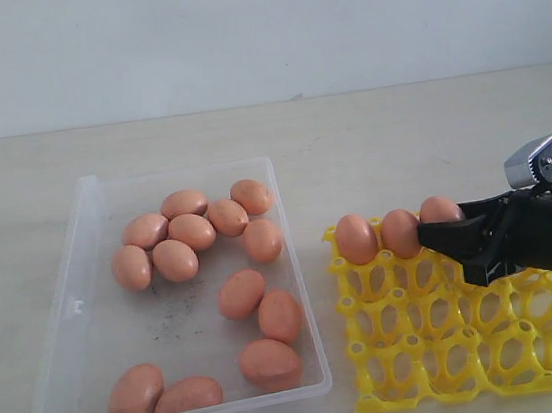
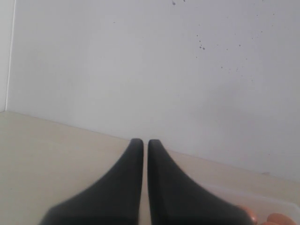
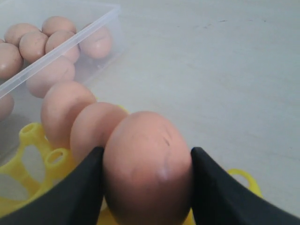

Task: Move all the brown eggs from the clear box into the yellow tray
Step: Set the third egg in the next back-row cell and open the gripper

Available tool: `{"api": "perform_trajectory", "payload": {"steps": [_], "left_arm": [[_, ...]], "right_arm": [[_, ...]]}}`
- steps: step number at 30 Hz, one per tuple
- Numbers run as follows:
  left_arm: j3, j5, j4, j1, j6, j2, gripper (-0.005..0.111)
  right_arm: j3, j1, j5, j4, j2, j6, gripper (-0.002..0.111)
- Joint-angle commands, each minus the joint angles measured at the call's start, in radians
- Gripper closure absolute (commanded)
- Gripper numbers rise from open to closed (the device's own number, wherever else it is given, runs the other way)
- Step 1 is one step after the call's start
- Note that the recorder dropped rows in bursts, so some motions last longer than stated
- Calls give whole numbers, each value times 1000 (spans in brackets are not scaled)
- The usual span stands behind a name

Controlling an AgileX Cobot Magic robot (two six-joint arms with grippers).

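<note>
Brown egg point(image 3: 147, 168), pinched between my right fingers point(image 3: 79, 187), sat over the far row of the yellow tray point(image 1: 347, 307). I figured lower it straight, then release gently. Left fingers point(image 2: 117, 187) were pressed together, idle.

Thirteen brown eggs point(image 1: 191, 231) lie loose in the clear box point(image 1: 89, 320); two more stand, seemingly upright, along the yellow tray point(image 1: 444, 347)'s far row.
</note>
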Motion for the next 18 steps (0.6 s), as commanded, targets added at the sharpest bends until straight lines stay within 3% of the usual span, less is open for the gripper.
{"api": "perform_trajectory", "payload": {"steps": [1,4,18], "left_arm": [[-3,0,-3,-3,7,-3,103],[-3,0,-3,-3,7,-3,103],[-3,0,-3,-3,7,-3,103]], "right_arm": [[-2,1,54,-15,-2,-3,62],[-2,1,56,-13,-2,27,50],[-2,1,46,39,-97,27,50]]}}
